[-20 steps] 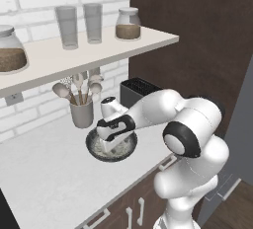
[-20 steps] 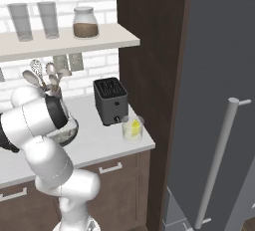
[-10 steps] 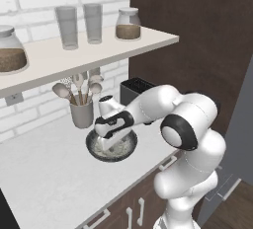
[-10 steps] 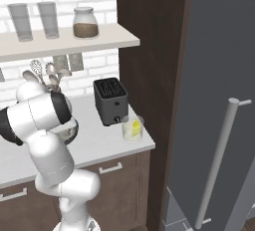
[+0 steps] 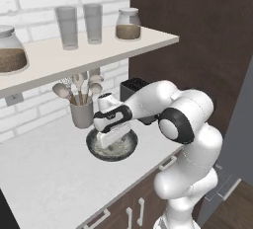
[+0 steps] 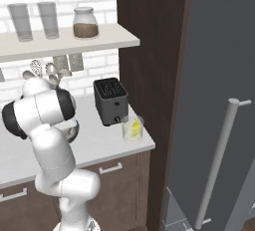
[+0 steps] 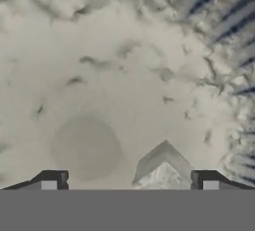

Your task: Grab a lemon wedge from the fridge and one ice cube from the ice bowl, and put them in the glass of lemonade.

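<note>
moved: arm has swung further left and raised the gripper [image 5: 112, 135] a little over the ice bowl [image 5: 129, 146] | gripper: jaws spread wide, holding nothing, an ice cube [image 7: 163, 168] between the tips | bowl: on desk [image 5: 44, 173] beside utensil cup [image 5: 81, 114] | glass of lemonade [image 6: 132, 129]: right of toaster [image 6: 112, 100], lemon wedge [image 6: 134, 125] inside

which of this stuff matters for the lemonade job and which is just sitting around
Job: ice bowl, open gripper over it, ice cube, glass of lemonade with lemon wedge, fridge.
Just there: toaster, utensil cup, shelf tumblers, jars.
</note>
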Tool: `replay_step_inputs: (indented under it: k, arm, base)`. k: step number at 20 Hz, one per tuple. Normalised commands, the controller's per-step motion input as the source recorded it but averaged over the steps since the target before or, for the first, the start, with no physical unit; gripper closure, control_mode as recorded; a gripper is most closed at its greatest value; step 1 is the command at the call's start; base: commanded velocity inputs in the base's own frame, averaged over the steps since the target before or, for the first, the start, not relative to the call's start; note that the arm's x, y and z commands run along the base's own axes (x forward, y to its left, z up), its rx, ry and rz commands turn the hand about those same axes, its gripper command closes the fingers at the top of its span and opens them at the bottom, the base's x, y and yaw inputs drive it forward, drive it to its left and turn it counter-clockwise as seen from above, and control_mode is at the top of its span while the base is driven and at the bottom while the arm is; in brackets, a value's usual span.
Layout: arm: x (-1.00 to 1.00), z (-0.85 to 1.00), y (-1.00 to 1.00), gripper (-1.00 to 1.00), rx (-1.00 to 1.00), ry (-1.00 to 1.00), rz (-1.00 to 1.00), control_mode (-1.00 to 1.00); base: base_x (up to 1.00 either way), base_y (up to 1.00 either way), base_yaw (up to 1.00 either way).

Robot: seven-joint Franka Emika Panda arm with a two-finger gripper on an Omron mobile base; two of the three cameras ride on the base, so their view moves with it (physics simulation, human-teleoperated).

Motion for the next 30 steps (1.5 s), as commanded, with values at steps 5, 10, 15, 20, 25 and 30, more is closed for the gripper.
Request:
replay_step_inputs:
  k: [5, 10, 15, 20, 25, 30]
  arm:
    - [-0.47, -0.19, 0.0, -1.0, 0.0, 0.06, 0.0, -1.0]
    - [-0.75, -0.04, 0.01, -1.0, 0.0, 0.0, 0.0, -1.0]
    - [-0.36, 0.0, 0.0, -1.0, -0.01, -0.04, 0.0, -1.0]
    - [0.0, 0.0, -0.01, -1.0, 0.0, -0.02, 0.0, -1.0]
    - [0.14, 0.0, 0.0, -1.0, 0.0, 0.0, 0.0, -1.0]
    - [0.34, 0.0, 0.0, -1.0, 0.0, 0.0, 0.0, -1.0]
  base:
    - [0.0, 0.0, 0.0]
    - [0.0, 0.0, 0.0]
    - [0.0, 0.0, 0.0]
    - [0.0, 0.0, 0.0]
    - [0.0, 0.0, 0.0]
    - [0.0, 0.0, 0.0]
